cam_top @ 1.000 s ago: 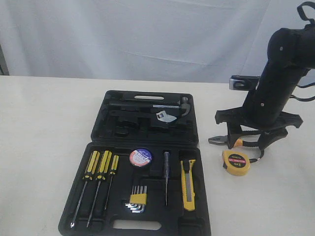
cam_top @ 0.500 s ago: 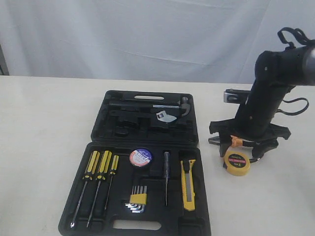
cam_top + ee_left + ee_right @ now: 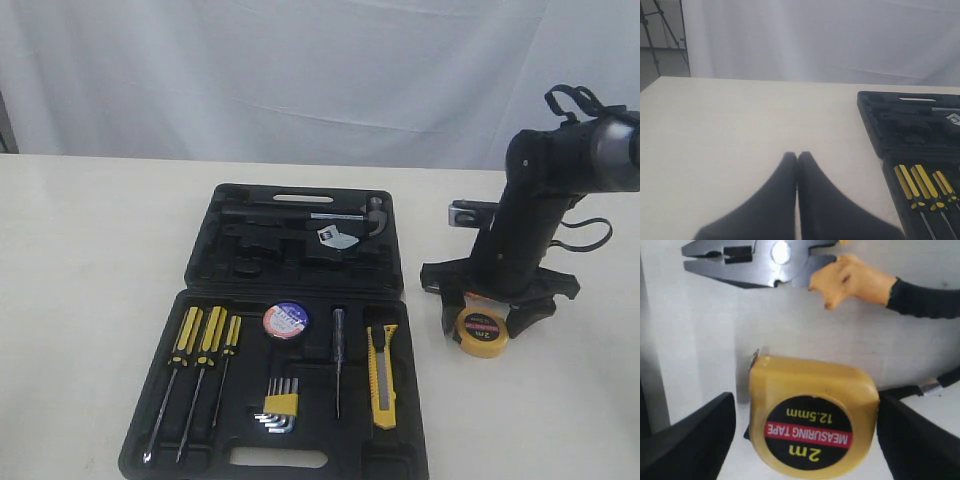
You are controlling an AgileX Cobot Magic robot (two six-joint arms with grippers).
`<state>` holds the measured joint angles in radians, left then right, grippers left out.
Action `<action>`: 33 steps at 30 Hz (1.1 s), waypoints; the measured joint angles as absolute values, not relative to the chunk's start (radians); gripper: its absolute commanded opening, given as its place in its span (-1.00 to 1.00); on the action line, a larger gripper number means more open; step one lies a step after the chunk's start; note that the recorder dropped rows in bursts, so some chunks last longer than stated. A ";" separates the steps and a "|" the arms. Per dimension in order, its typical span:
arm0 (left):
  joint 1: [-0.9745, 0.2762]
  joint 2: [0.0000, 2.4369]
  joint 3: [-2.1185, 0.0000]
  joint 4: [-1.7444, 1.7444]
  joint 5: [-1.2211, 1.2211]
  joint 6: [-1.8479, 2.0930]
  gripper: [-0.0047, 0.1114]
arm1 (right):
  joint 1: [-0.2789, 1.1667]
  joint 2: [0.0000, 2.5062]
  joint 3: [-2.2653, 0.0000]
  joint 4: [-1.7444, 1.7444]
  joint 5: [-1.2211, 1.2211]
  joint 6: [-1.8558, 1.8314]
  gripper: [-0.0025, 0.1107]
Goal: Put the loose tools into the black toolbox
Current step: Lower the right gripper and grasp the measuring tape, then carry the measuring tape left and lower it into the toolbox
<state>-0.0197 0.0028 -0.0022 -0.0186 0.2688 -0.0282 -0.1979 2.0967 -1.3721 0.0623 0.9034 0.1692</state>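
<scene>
The yellow tape measure (image 3: 480,333) (image 3: 812,427) lies flat on the table, right of the black toolbox (image 3: 312,395). My right gripper (image 3: 487,318) (image 3: 807,440) is open and straddles it, one finger on each side. Just beyond it the black-and-orange-handled pliers (image 3: 780,260) lie on the table; in the exterior view the gripper mostly hides them. The utility knife (image 3: 383,375) and the blue-and-white tape roll (image 3: 286,320) sit in recesses of the near half of the toolbox. My left gripper (image 3: 797,156) is shut and empty above bare table, left of the toolbox (image 3: 910,125).
Three yellow-and-black screwdrivers (image 3: 205,340) (image 3: 922,185), hex keys in a yellow holder (image 3: 280,403) and a slim tester screwdriver (image 3: 338,360) fill other recesses of the near half. The far half holds a hammer (image 3: 340,215). A white curtain hangs behind the table.
My right arm has come down. Its open gripper, which stood over the tape measure, now straddles it. The left gripper shows only now.
</scene>
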 measured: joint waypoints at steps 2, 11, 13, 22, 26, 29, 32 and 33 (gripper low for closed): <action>-0.020 0.003 -0.002 -0.019 0.269 -0.028 -0.92 | -0.198 2.097 -1.372 0.062 0.901 0.178 0.31; -0.020 0.003 -0.002 -0.019 0.269 -0.028 -0.92 | -0.198 2.115 -1.378 0.059 0.910 0.254 -0.51; -0.020 0.003 -0.002 -0.019 0.269 -0.028 -0.92 | -0.198 2.117 -1.380 0.059 0.914 0.266 -0.81; -0.020 0.003 -0.002 -0.019 0.269 -0.028 -0.92 | -0.198 2.080 -1.370 0.055 0.916 0.272 -0.96; -0.020 0.003 -0.002 -0.019 0.269 -0.028 -0.92 | -0.198 2.011 -1.370 0.055 0.918 0.270 -0.96; -0.020 0.003 -0.002 -0.019 0.269 -0.028 -0.92 | -0.186 1.972 -1.373 0.055 0.914 0.270 -0.96; -0.020 0.003 -0.002 -0.019 0.269 -0.028 -0.92 | -0.154 1.967 -1.409 0.055 0.921 0.270 -0.96; -0.020 0.003 -0.002 -0.019 0.269 -0.028 -0.92 | -0.138 1.971 -1.431 0.057 0.924 0.270 -0.96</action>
<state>-0.0197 0.0028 -0.0022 -0.0186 0.2688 -0.0282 -0.1378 1.9715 -1.4312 0.0568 0.9242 0.2704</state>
